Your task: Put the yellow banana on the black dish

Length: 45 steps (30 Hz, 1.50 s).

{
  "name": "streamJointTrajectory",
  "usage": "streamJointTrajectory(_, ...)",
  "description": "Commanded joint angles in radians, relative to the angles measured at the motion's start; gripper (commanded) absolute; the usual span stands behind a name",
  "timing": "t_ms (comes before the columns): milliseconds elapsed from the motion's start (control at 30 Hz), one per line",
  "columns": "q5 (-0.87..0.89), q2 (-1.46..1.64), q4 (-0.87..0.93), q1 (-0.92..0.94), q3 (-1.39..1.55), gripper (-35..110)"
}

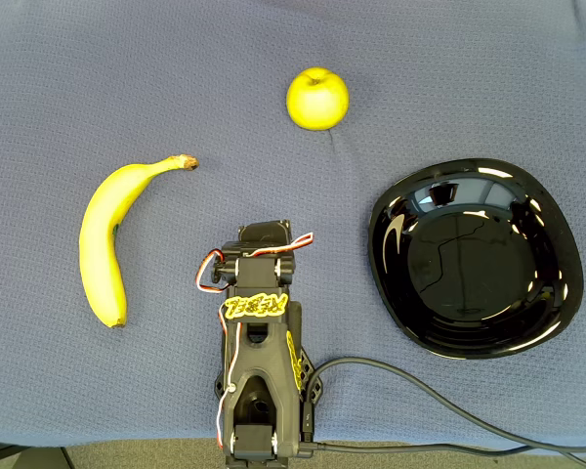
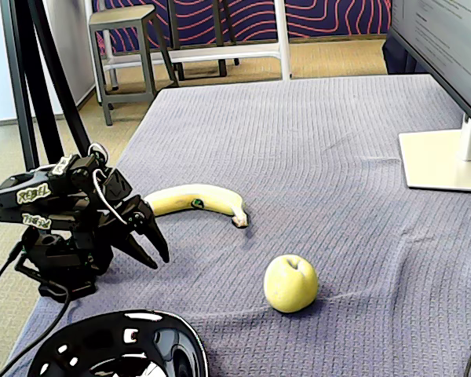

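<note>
Nothing done yet: banana (image 1: 104,237) lies on surface (image 1: 449,78) well apart from empty dish (image 1: 474,256); tool (image 2: 151,242) slightly parted, holding nothing, near banana.

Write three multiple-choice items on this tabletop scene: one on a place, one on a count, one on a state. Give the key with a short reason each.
1. In the overhead view, where does the yellow banana lie relative to the arm?
A. To its left
B. To its right
C. On the black dish

2. How many pieces of fruit are on the blue cloth?
A. One
B. Two
C. Three

3. What is in the black dish?
A. The apple
B. The banana
C. Nothing

Key:
1 A, the banana lies left of the arm, the dish right.
2 B, just the banana and a yellow-green apple.
3 C, its glossy surface carries only reflections; the gripper holds nothing.
</note>
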Motion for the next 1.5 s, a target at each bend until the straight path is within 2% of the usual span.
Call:
streamJointTrajectory(0, 0.061, -0.091, -0.066, 0.020, -0.072, 0)
streamJointTrajectory(333, 0.075, -0.110, -0.064, 0.020, -0.098, 0)
streamJointTrajectory(633, 0.124, -0.324, -0.054, -0.028, -0.383, 2)
streamJointTrajectory(733, 0.032, -0.413, -0.028, -0.058, -0.488, 13)
streamJointTrajectory(1000, -0.017, -0.611, 0.046, -0.166, -0.699, 13)
streamJointTrajectory(1133, -0.107, -0.704, 0.103, -0.264, -0.801, 5)
streamJointTrajectory(1233, -0.293, -0.753, 0.149, -0.325, -0.877, 16)
streamJointTrajectory(1300, -0.417, -0.804, 0.170, -0.364, -0.942, 17)
streamJointTrajectory(1467, -0.525, -0.959, 0.181, -0.440, -1.098, 25)
